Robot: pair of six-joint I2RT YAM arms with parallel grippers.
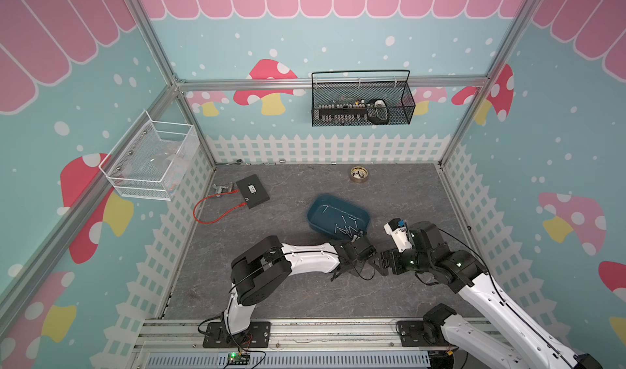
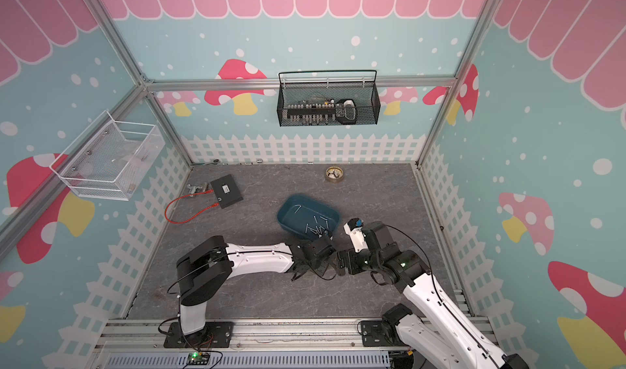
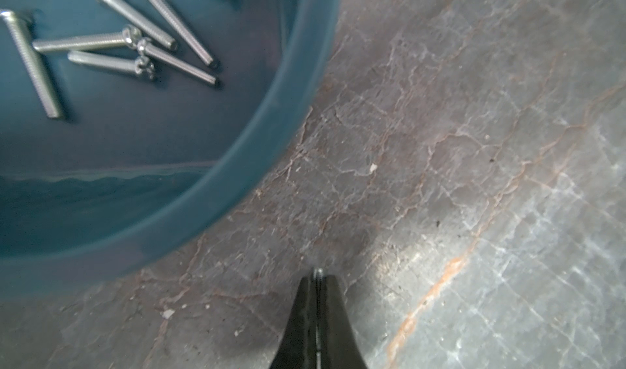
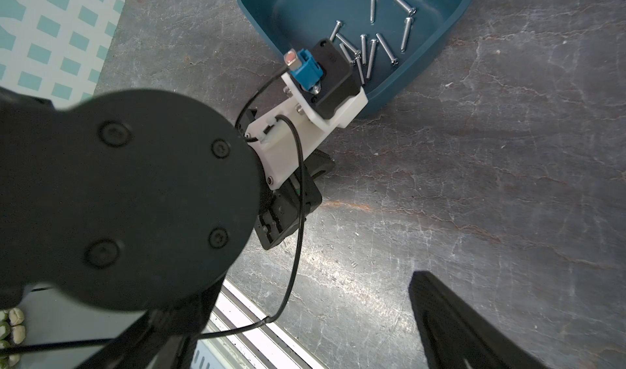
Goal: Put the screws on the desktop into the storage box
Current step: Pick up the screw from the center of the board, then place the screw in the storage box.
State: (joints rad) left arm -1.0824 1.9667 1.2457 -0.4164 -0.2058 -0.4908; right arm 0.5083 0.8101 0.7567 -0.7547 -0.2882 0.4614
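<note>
Screws (image 3: 135, 17) mostly lie in the storage box (image 3: 298, 96); left gripper (image 3: 317, 279), clenched on one light, stiff, slippery screw (image 3: 317, 271) above the desktop (image 3: 474, 147) beside it, probably wants a mid-shaft pinch; right gripper (image 1: 379, 265) gapes.

Teal mushroom-print walls (image 1: 338, 45), white picket-fence border (image 1: 325, 148)

Storage box (image 1: 321, 220): dark teal plastic tub, rectangular with rounded corners and low walls. It stands upright near the middle of the desk (image 1: 338, 299), turned at an angle to the desk edges.

Screws (image 1: 347, 230): thin silvery pins with small round heads, lying flat on the box floor. Most are bunched and crossing at the near corner; a single screw (image 1: 324, 209) lies apart toward the far end.

One more screw (image 3: 317, 271): only its tip shows, pinched in the closed left tool (image 3: 317, 279), over bare desk just outside the box's rounded corner.

Desk: dark grey with pale marble-like veins.
</note>
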